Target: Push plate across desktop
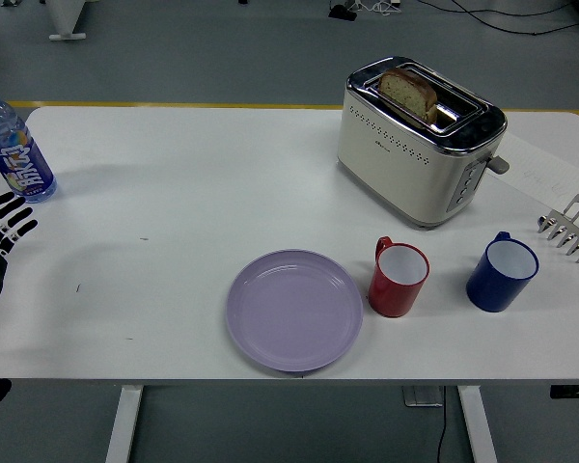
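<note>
A lilac plate (294,310) lies flat near the table's front edge, a little left of centre. My left hand (4,230) is at the far left edge of the table, fingers spread and empty, far from the plate. My right hand (569,228) is out of view; a metal rack lies at the right edge, beyond the blue mug.
A red mug (399,278) stands right beside the plate's right rim, a blue mug (502,272) further right. A cream toaster (420,140) with a slice of bread stands at the back. A water bottle (15,149) stands at the far left. A paper sheet (550,174) lies right of the toaster.
</note>
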Controlling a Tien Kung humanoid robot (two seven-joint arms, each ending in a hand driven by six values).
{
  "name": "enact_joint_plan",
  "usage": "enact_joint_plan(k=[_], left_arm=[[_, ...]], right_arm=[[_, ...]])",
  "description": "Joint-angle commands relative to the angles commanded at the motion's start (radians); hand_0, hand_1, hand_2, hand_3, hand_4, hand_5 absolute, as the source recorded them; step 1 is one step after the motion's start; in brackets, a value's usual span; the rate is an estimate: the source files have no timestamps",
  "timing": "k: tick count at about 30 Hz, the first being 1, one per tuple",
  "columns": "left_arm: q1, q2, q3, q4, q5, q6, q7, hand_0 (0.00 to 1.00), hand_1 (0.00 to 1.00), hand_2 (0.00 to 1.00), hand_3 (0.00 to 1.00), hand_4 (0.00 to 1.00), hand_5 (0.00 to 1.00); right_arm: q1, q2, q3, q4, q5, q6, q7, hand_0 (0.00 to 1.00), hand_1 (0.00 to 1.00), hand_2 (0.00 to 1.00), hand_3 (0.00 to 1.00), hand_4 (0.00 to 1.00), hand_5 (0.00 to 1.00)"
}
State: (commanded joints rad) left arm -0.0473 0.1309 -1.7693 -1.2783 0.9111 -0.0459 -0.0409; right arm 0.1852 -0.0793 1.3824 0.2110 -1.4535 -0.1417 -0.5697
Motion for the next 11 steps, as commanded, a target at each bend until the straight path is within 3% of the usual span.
enact_joint_plan(k=[11], left_arm=[[0.001,0.000,0.004,0.002,0.000,0.002,0.002,0.667,0.709,0.687,0.600,0.602,0.998]], right_arm=[[-0.001,0.000,-0.009,-0.001,0.010,0.000,0.002,0.567,0.556,0.691,0.608,0.335,0.316]])
